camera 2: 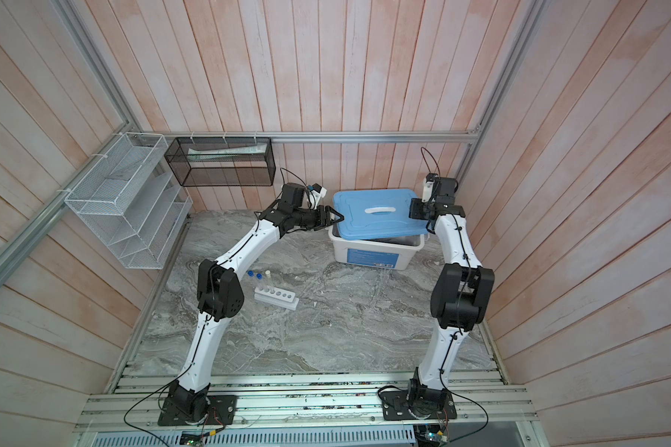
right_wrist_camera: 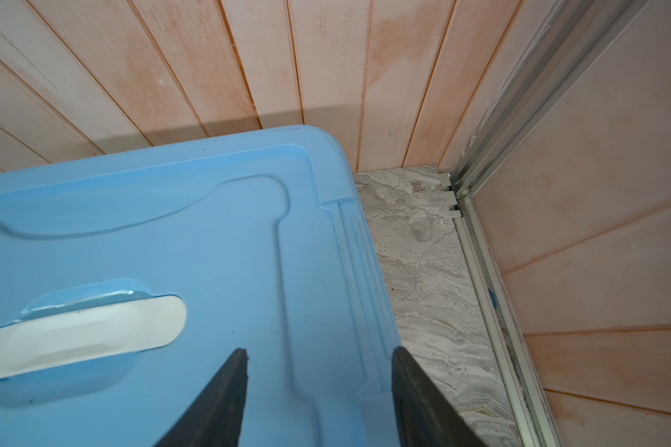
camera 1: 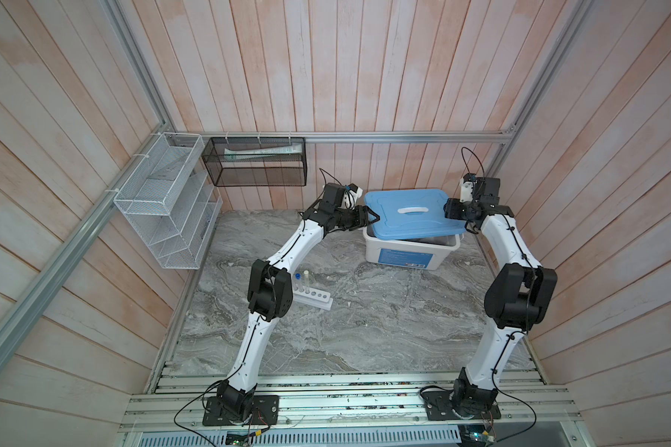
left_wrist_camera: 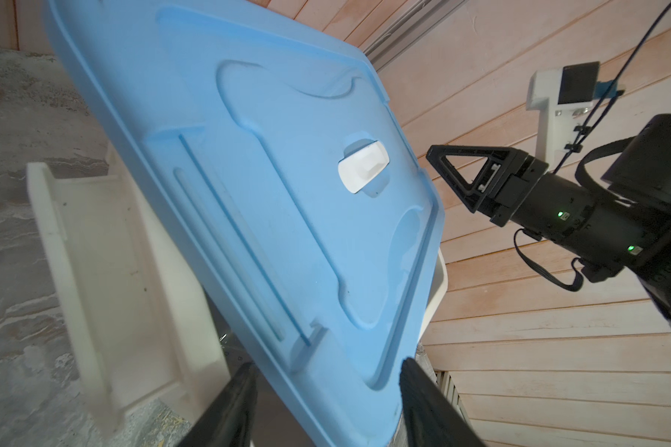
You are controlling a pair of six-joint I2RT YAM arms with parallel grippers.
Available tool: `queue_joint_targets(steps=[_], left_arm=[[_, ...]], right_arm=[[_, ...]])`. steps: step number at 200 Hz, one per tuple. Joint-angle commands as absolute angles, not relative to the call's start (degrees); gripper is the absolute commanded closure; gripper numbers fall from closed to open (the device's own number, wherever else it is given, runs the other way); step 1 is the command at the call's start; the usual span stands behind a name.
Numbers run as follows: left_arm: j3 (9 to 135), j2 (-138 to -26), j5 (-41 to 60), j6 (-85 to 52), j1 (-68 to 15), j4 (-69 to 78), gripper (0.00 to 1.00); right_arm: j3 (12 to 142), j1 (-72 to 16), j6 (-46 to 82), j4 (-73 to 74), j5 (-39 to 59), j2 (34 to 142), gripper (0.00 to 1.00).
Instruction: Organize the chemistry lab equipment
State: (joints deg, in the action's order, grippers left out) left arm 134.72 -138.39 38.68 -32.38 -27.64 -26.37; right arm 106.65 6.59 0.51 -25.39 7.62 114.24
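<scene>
Your left gripper (camera 1: 372,218) is at the blue lid's left edge, jaws partly apart, not holding it; the lid rests askew on the white bin (camera 1: 403,257). Your right gripper (camera 1: 447,209) sits at the lid's right edge, jaws partly apart, gripping nothing. The three test tubes (camera 2: 260,283) stand in the white rack (camera 2: 277,298) on the marble table (camera 1: 365,329), well apart from the bin.
</scene>
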Motion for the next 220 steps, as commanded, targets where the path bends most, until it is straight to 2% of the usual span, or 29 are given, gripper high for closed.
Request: queue_joint_targets(steps=[1, 89, 220], left_arm=[[135.9, -140.2, 38.3, -31.8, -27.3, -26.6, 0.39], [133.7, -139.8, 38.3, -31.5, -27.0, -26.1, 0.39], [132.7, -138.0, 34.9, -29.7, -25.6, -27.3, 0.39]], right_arm=[[106.2, 6.9, 0.7, -24.7, 8.0, 115.0, 0.43], [106.5, 7.8, -1.8, -25.4, 2.8, 115.8, 0.42], [114.1, 7.9, -4.1, -28.2, 4.0, 122.6, 0.33]])
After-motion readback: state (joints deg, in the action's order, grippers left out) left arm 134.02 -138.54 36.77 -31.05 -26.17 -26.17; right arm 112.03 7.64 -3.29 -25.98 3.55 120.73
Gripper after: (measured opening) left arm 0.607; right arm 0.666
